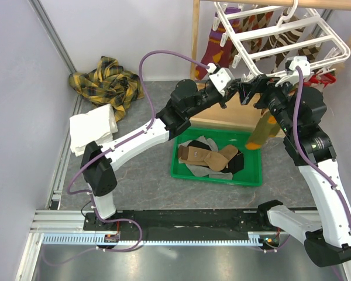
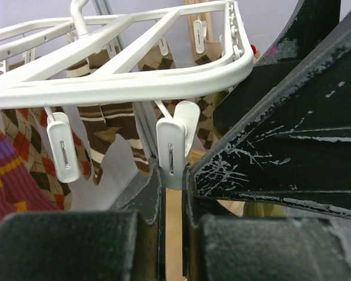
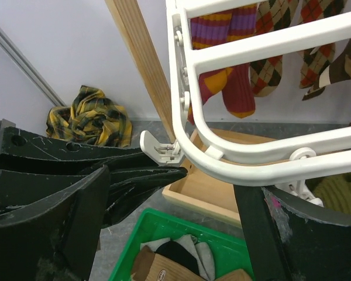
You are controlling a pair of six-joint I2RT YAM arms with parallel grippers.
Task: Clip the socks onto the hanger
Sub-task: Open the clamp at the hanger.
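The white grid hanger (image 1: 281,44) hangs at the back right with several socks clipped on it: a purple striped one (image 1: 213,50), argyle ones (image 3: 275,52) and brown striped ones (image 2: 114,134). My left gripper (image 1: 245,88) reaches up under the hanger's near edge and is shut on the lower end of a dangling white clip (image 2: 172,152). My right gripper (image 1: 273,88) is close beside it, its fingers wide apart (image 3: 172,184). An olive sock with an orange toe (image 1: 262,132) hangs just below the right gripper, and I cannot tell what holds it.
A green bin (image 1: 219,177) below the grippers holds several loose socks (image 1: 207,158). A wooden frame (image 1: 195,35) carries the hanger above a wooden box (image 3: 216,187). A yellow plaid cloth (image 1: 108,82) and a folded white towel (image 1: 93,132) lie at the left.
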